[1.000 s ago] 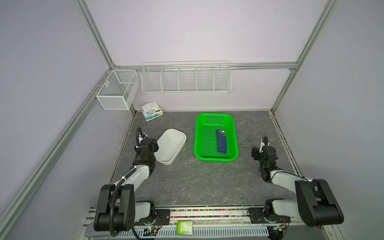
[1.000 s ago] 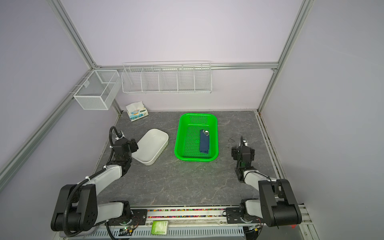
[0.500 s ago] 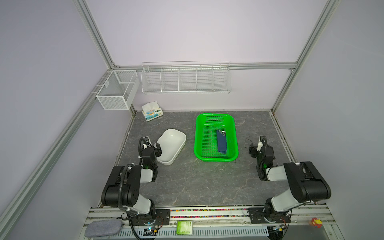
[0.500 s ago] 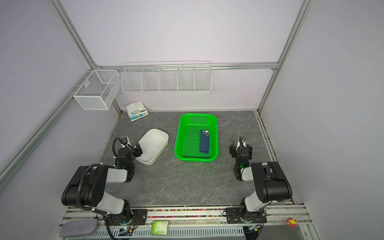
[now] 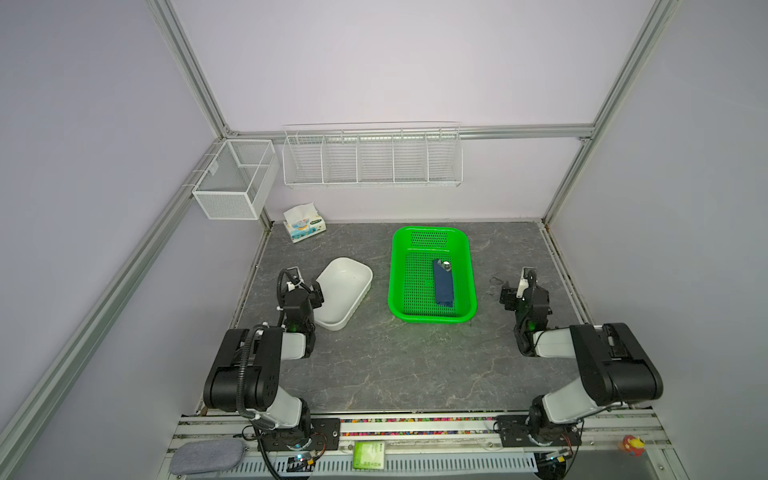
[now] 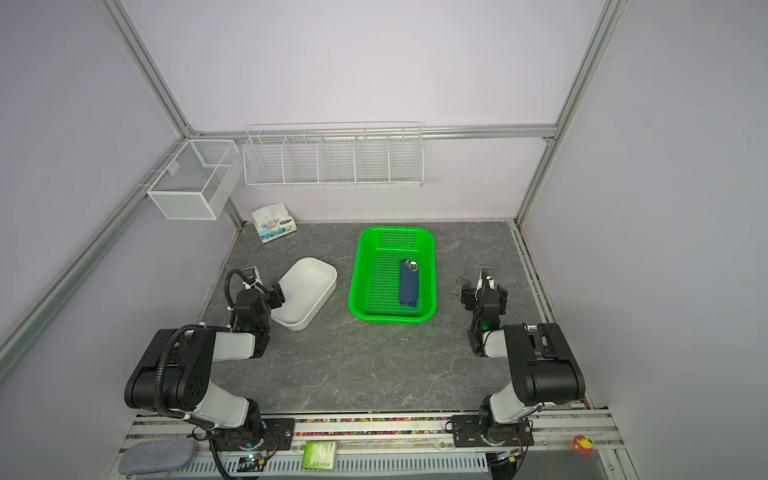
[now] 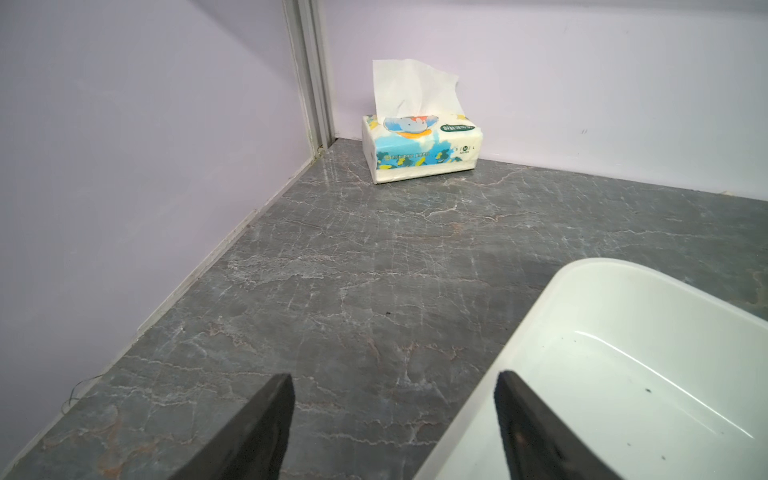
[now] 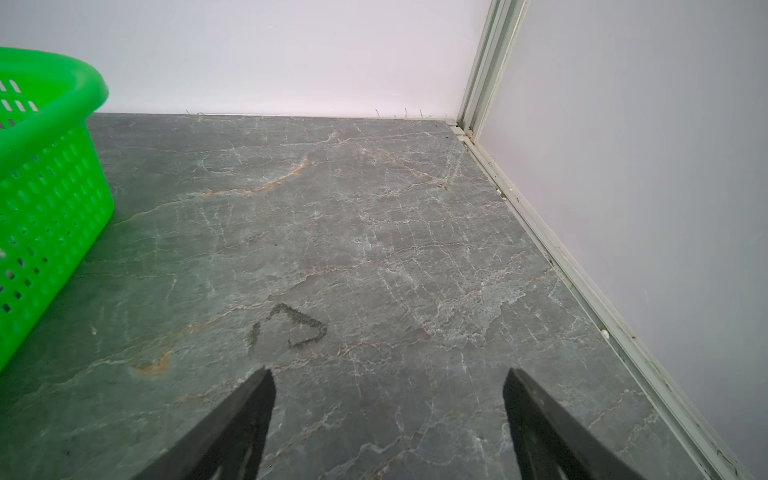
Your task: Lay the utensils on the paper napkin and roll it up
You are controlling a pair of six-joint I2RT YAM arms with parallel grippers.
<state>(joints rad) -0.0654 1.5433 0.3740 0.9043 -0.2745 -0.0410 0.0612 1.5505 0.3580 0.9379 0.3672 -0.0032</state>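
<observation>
The rolled paper napkin [image 5: 443, 284] lies in the green basket [image 5: 430, 322], a shiny utensil tip [image 5: 446, 264] showing. Flanking that basket, the left gripper [image 7: 393, 374] and right gripper [image 8: 387, 370] both gape wide — empty.

Lilac walls [image 5: 395, 62] enclose a grey marbled tabletop [image 5: 395, 365].

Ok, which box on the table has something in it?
The green basket: a dark blue napkin roll lies inside it. The white tub beside it looks empty.

The green basket [image 5: 432, 319] is glossy perforated plastic; the tabletop [image 5: 395, 365] looks matt, veined stone.
</observation>
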